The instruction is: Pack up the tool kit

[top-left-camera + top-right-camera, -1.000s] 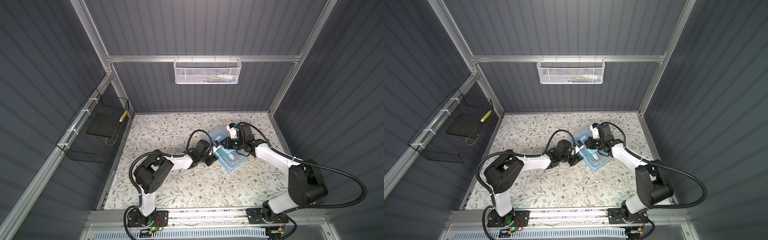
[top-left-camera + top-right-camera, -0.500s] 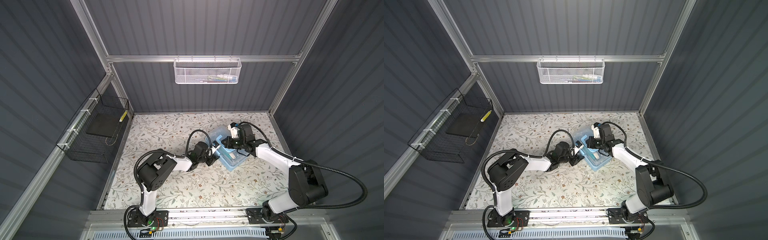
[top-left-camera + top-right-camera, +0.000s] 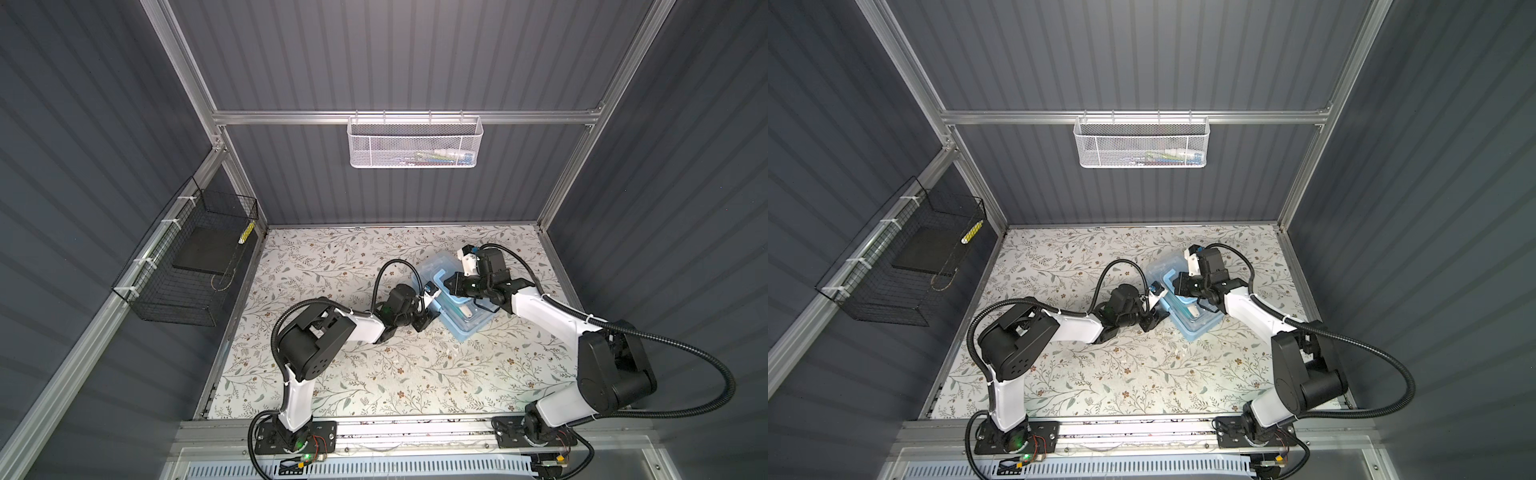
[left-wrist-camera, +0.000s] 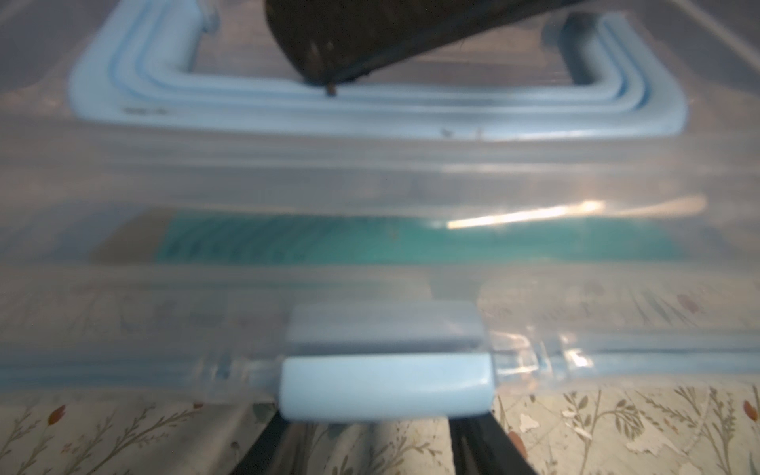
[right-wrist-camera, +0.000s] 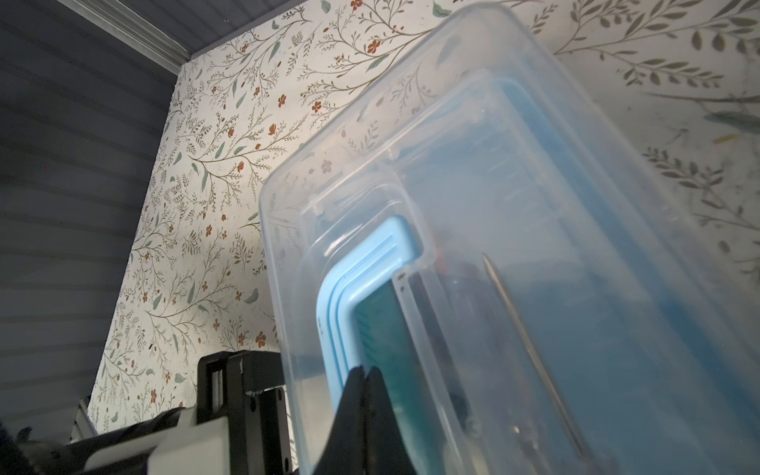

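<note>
Floral tabletop (image 3: 374, 374), grey-walled cell. Tool kit (image 3: 467, 309) lies right of centre, toward far side, lid down. Step judged: latching lid. Right gripper (image 3: 451, 286) jaws together, holding nothing, tips on lid by handle (image 4: 246, 119), apparently pinning it. Left gripper (image 4: 370, 446) jaws half apart, flanking latch (image 4: 384, 386); contact unclear. Next — snap latch home with lid held down.

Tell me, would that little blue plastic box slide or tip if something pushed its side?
It would probably slide, not tip: the tool kit lies low and flat on the smooth table. It is likely light; through its thin translucent lid only a few slim tools show. That lid may flex when pressed.
</note>
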You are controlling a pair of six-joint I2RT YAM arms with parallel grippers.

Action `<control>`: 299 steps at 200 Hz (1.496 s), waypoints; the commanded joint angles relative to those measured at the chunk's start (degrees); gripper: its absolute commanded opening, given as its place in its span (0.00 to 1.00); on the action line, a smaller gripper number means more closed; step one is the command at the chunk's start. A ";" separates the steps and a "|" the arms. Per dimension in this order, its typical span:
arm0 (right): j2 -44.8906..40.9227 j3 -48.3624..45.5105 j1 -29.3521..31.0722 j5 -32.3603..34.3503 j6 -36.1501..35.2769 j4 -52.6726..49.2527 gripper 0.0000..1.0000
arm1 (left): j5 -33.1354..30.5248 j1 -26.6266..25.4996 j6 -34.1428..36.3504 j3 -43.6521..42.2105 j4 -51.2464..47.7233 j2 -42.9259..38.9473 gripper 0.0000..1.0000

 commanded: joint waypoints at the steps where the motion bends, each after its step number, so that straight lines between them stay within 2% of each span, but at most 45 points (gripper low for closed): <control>1: 2.92 -4.66 2.94 -4.49 0.27 -17.94 0.02 | 0.34 -0.01 -2.68 1.62 7.53 -0.08 0.55; 47: 2.95 -4.66 2.91 -4.11 0.99 -17.41 0.03 | -1.57 0.05 -1.66 -0.22 4.14 -3.77 0.75; 92: 2.85 -4.44 2.83 -2.92 1.59 -17.40 0.05 | -3.66 0.00 -1.35 -2.73 0.73 -7.75 0.86; 132: 2.94 -4.05 2.87 -2.72 1.46 -17.33 0.06 | -5.74 0.02 -1.05 -5.69 -1.73 -10.06 0.87; 175: 3.19 -4.22 2.86 -2.90 1.50 -16.96 0.07 | -8.46 -0.01 -1.41 -6.34 -3.92 -10.78 0.77; 197: 3.17 -4.22 2.77 -3.03 1.66 -16.70 0.07 | -9.12 0.05 -1.63 -6.36 -4.49 -11.39 0.78; 219: 3.02 -4.22 2.82 -2.96 1.77 -16.61 0.07 | -10.18 -0.02 -2.22 -7.92 -3.78 -13.41 0.84; 236: 2.75 -4.14 2.75 -2.95 1.92 -16.44 0.12 | -11.16 -0.02 -2.82 -9.56 -3.08 -15.78 0.87; 262: 2.07 -3.16 2.83 -3.20 1.78 -16.47 0.18 | -14.08 -0.01 -3.76 -11.67 -3.27 -19.12 1.00; 299: 0.53 -1.27 2.83 -2.64 2.33 -16.62 0.33 | -19.26 0.00 -4.97 -12.45 -7.11 -23.20 1.00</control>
